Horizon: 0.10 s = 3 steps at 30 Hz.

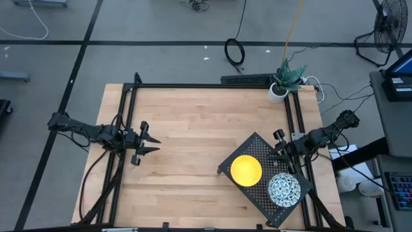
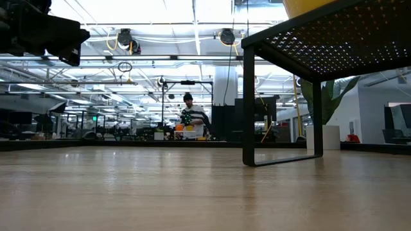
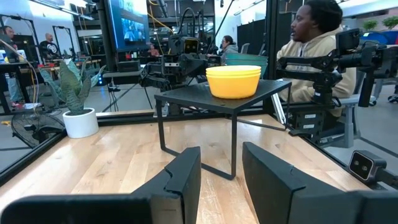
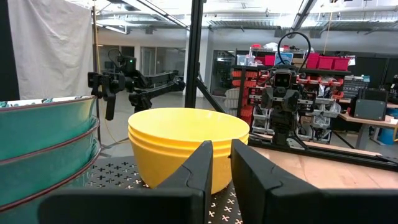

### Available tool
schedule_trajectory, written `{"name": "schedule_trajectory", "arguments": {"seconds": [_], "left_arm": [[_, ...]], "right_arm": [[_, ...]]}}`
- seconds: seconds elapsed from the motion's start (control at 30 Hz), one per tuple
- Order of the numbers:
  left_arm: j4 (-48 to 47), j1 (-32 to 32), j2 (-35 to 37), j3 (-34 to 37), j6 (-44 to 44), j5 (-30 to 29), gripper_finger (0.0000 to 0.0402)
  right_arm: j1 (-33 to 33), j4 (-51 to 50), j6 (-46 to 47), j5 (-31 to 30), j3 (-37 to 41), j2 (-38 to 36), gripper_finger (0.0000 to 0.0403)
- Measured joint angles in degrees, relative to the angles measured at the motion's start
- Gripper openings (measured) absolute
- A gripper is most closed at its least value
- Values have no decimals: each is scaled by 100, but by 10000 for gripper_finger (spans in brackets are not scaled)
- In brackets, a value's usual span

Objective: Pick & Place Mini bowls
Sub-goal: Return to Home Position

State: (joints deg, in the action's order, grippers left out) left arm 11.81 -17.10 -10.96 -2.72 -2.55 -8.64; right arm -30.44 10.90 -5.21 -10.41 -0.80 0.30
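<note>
Holding bowls (image 1: 246,169): black shelf (image 1: 256,145) on wooden table (image 1: 193,129); person (image 3: 311,62) beyond.

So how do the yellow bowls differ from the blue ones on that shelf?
The yellow bowls are plain; the blue bowls are patterned inside, teal outside. The yellow bowls sit toward the table middle, the blue bowls toward its edge. Both are upright nested stacks on the black shelf.

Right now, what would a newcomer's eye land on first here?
The bright yellow bowl stack on the black perforated shelf at the right side of the table, with the blue patterned bowl stack beside it on the same shelf. Next, the right pincer by the shelf's edge, and the left pincer hanging open over the table's left side.
</note>
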Motion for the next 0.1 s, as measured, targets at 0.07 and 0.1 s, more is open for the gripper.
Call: {"name": "schedule_trajectory", "arguments": {"seconds": [0.07,0.1], "left_arm": [[0,-2,0,0,-1,0,123],[0,-2,0,0,0,0,122]], "right_arm": [[0,0,0,0,0,0,43],[0,1,0,0,0,-1,43]]}}
